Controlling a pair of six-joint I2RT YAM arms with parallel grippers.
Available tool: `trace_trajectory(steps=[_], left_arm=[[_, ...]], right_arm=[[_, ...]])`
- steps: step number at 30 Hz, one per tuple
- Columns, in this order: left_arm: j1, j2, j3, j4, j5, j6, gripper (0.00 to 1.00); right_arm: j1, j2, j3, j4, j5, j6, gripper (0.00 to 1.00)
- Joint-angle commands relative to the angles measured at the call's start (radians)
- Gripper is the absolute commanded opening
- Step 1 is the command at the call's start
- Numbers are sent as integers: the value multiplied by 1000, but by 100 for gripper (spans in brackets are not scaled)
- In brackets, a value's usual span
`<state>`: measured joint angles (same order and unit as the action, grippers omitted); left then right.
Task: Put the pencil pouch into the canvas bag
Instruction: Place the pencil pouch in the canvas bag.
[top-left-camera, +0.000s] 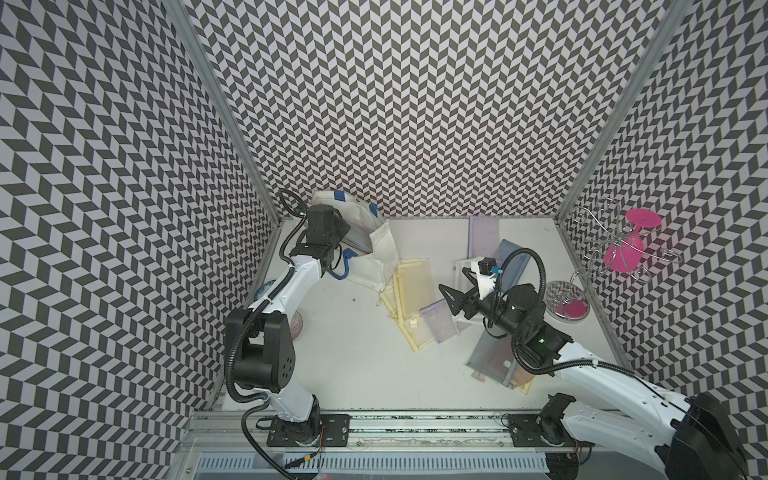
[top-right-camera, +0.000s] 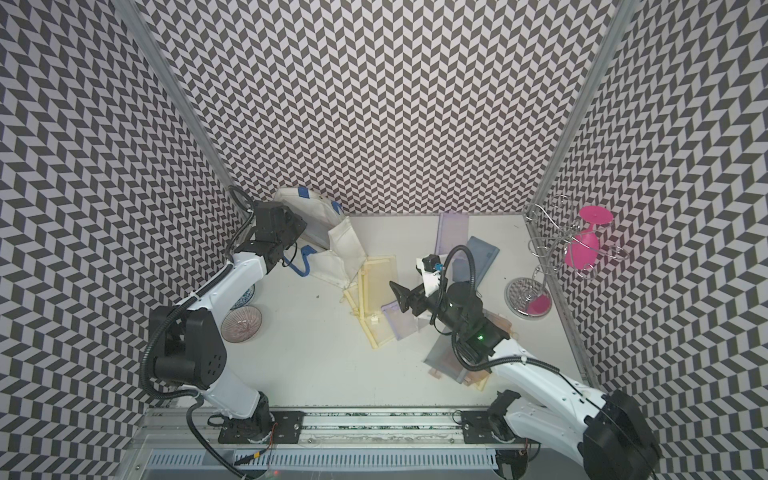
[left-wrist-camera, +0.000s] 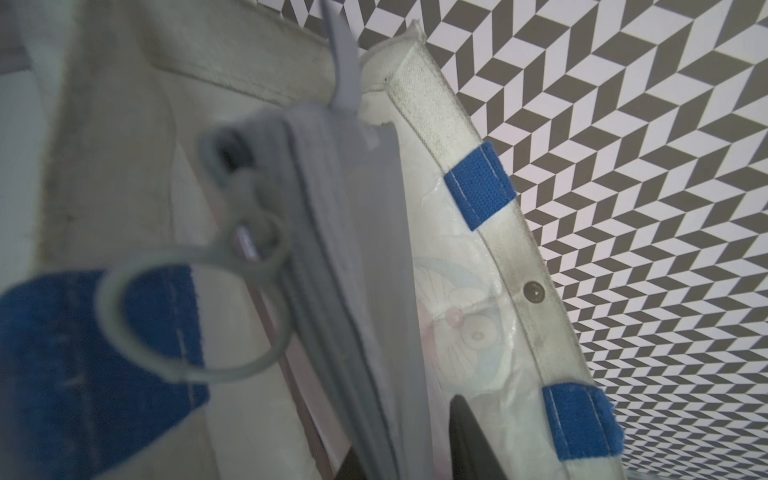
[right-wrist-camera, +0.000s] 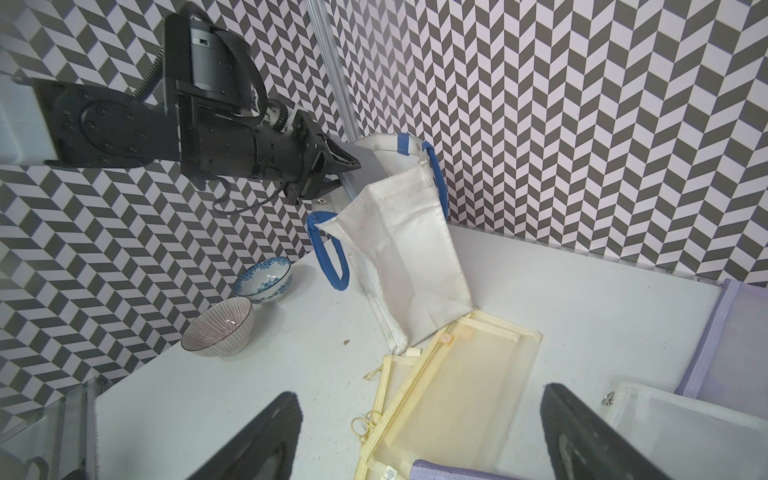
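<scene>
The white canvas bag (top-left-camera: 382, 253) with blue rope handles stands open in the far left corner and shows in both top views (top-right-camera: 345, 245) and the right wrist view (right-wrist-camera: 407, 257). My left gripper (top-left-camera: 347, 230) reaches into its mouth. In the left wrist view a grey pencil pouch (left-wrist-camera: 345, 249) with a ring pull hangs inside the bag, beside the rim (left-wrist-camera: 457, 137). The left gripper (left-wrist-camera: 411, 453) has its jaws parted around the pouch's edge, with a gap on one side. My right gripper (top-left-camera: 457, 286) hovers open over the yellow mesh pouches (right-wrist-camera: 457, 374), its fingers (right-wrist-camera: 422, 395) empty.
Several mesh pouches, yellow (top-left-camera: 411, 291), purple (top-left-camera: 438, 320) and grey (top-left-camera: 494, 353), lie strewn across the middle and right of the table. Two bowls (right-wrist-camera: 220, 328) (right-wrist-camera: 266, 278) sit by the left wall. A wire rack holding a pink glass (top-left-camera: 623, 245) stands at the far right.
</scene>
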<state>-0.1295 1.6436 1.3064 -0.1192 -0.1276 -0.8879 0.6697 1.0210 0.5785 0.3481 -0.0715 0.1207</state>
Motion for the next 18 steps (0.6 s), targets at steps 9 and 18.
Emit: trace_trajectory(steps=[9, 18], left_arm=[[52, -86, 15, -16, 68, 99, 83], [74, -232, -34, -72, 121, 180, 64]], right_arm=[[-4, -28, -16, 81, -8, 1, 91], [-4, -24, -18, 86, -10, 0, 90]])
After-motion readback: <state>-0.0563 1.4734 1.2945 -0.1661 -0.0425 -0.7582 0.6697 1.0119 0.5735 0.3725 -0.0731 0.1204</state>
